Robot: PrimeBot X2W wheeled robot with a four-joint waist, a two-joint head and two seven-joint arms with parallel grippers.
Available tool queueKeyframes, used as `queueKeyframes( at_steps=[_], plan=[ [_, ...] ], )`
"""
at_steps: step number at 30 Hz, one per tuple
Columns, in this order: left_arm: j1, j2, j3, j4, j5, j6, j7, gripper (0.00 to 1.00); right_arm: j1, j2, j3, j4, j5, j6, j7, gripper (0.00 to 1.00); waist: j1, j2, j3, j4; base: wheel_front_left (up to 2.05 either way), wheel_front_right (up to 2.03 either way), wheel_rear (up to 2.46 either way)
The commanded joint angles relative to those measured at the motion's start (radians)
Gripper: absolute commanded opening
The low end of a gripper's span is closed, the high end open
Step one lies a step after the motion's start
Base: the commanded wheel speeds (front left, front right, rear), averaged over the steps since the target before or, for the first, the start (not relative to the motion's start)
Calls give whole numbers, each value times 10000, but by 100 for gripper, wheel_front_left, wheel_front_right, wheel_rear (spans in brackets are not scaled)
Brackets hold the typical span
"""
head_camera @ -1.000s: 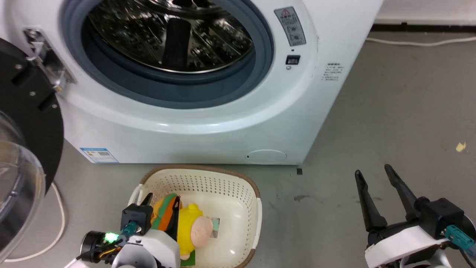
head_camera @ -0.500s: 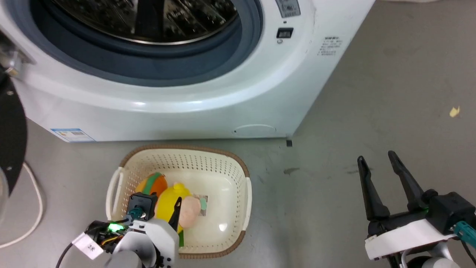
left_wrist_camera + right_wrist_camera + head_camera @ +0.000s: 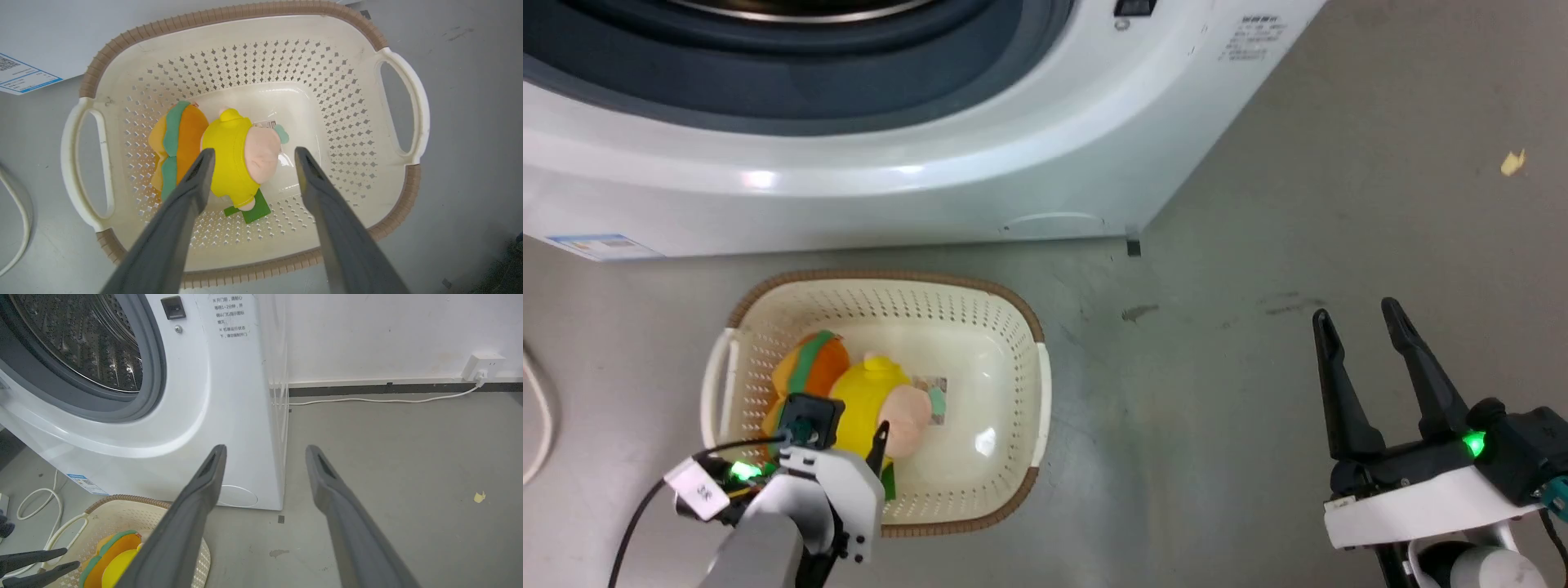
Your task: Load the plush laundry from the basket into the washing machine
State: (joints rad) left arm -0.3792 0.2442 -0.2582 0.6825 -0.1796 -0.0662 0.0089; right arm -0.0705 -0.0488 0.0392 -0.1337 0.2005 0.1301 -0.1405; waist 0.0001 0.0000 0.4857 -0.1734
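From the head: cream basket (image 3: 882, 278) on grey floor (image 3: 1258, 245) before the washing machine (image 3: 931, 188), plush laundry (image 3: 874, 400) lying inside at its left; right gripper (image 3: 1354, 309) at lower right, fingers apart, empty. From the left wrist: left gripper (image 3: 253, 152) spread wide over the plush laundry, clasping nothing. From the right wrist: shiny drum (image 3: 81, 339) upper left, basket corner lower left.

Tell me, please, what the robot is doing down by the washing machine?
The left gripper hangs open above the plush toy, which lies in the basket before the washing machine; nothing is gripped yet. The right gripper is open over the floor to the side. The drum is uncovered.
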Motion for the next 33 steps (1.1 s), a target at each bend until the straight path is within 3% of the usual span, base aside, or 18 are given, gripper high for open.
queueKeyframes(
  at_steps=[1,26,33],
  plan=[
    [-318,115,-129,260,-82,-66,16,100,-168,-8,31,-100,116,3,-118,100,-1,0,264,-126,0,0,0],
    [-3421,1683,-2009,3001,-165,-323,967,100,-647,-11,664,-792,906,5,-638,100,-1,0,2815,-1054,0,0,0],
    [-4253,1894,-2527,3670,-430,-414,1149,100,-791,-12,678,-969,1145,5,-783,100,-1,0,3523,-1172,0,0,0]
  ],
)
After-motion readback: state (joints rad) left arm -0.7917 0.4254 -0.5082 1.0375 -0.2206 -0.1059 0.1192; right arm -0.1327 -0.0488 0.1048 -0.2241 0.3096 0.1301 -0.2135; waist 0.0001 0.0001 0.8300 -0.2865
